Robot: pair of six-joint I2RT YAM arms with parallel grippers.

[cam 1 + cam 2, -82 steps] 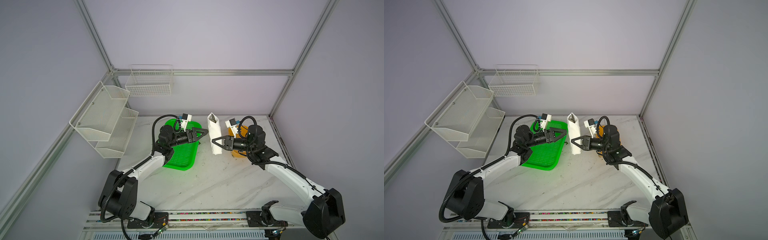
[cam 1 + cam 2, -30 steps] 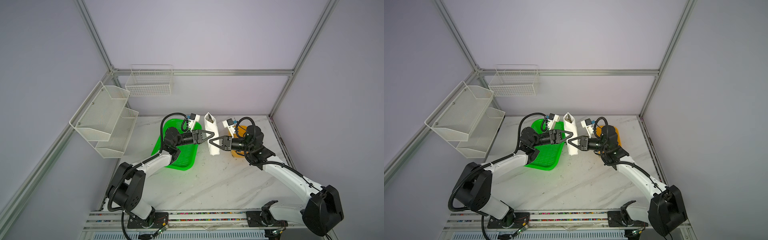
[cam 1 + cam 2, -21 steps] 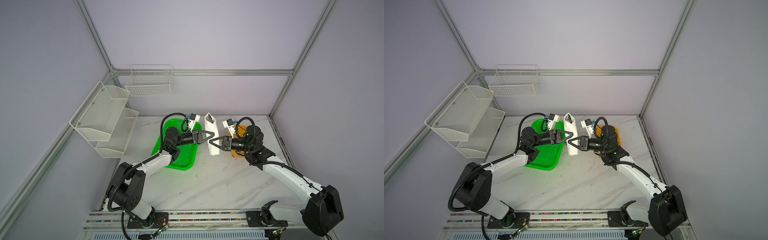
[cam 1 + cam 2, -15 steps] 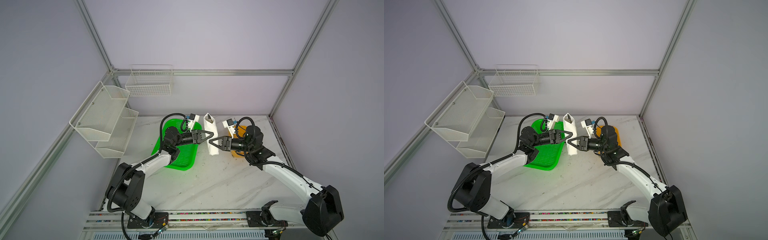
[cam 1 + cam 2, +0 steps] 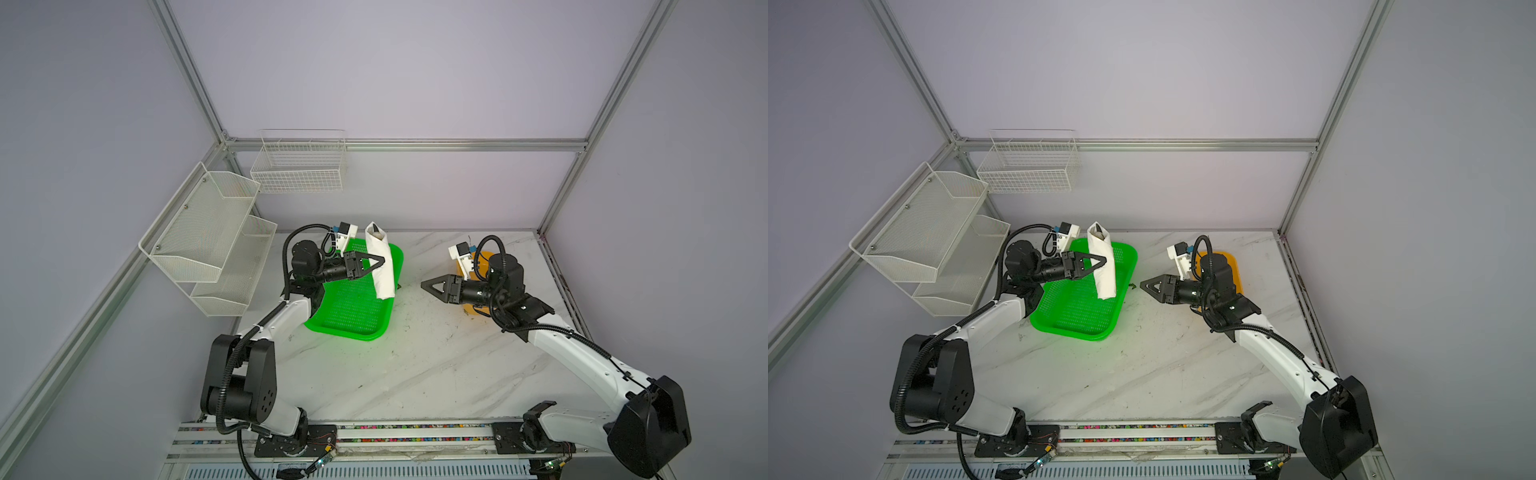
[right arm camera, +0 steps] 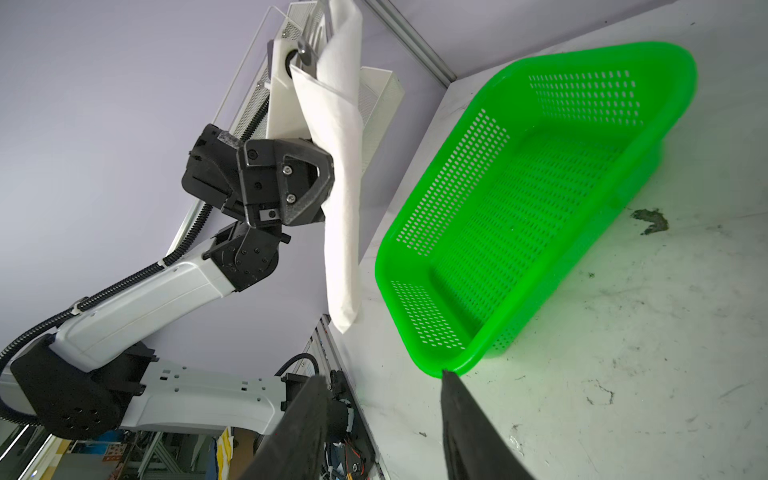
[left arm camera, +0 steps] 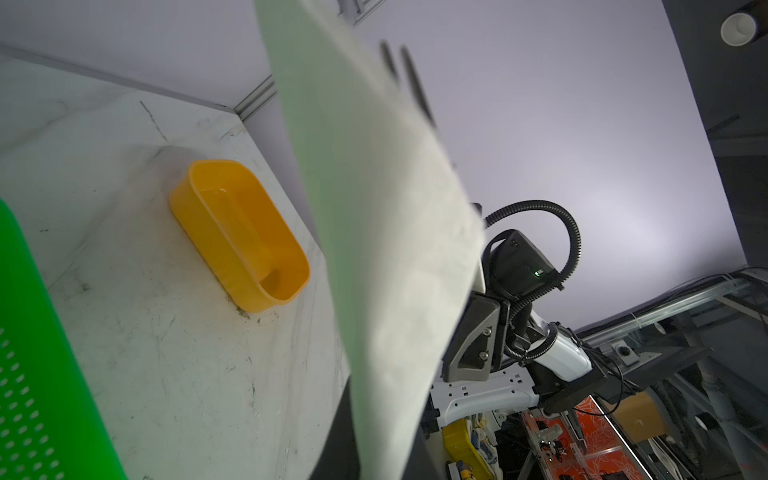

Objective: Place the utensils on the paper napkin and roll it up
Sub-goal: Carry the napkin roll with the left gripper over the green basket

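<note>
Paper napkin (image 5: 385,283) (image 5: 1106,284) is rolled into a white tube and held in the air, near upright with a slight tilt, over the right side of the green basket (image 5: 357,332) (image 5: 1075,328). In the R wrist view its lower end (image 6: 343,291) hangs clear of the basket rim (image 6: 415,324). Utensils are inside the roll: a metal end (image 6: 305,52) shows at the open top, and 2 slim dark prongs (image 7: 409,79) stick out past the paper edge in the L wrist view. L fingers (image 5: 381,260) (image 5: 1102,261) (image 6: 291,208) are clamped across the tube at about mid-length. R fingers (image 5: 424,285) (image 5: 1143,286) (image 6: 469,432) are spread apart with nothing between them, pointing at the roll from the right, well apart from it, above the worktop (image 5: 415,365). Yellow tub (image 5: 1233,266) (image 7: 241,232) sits on the worktop behind the R arm and looks empty in the L wrist view.
</note>
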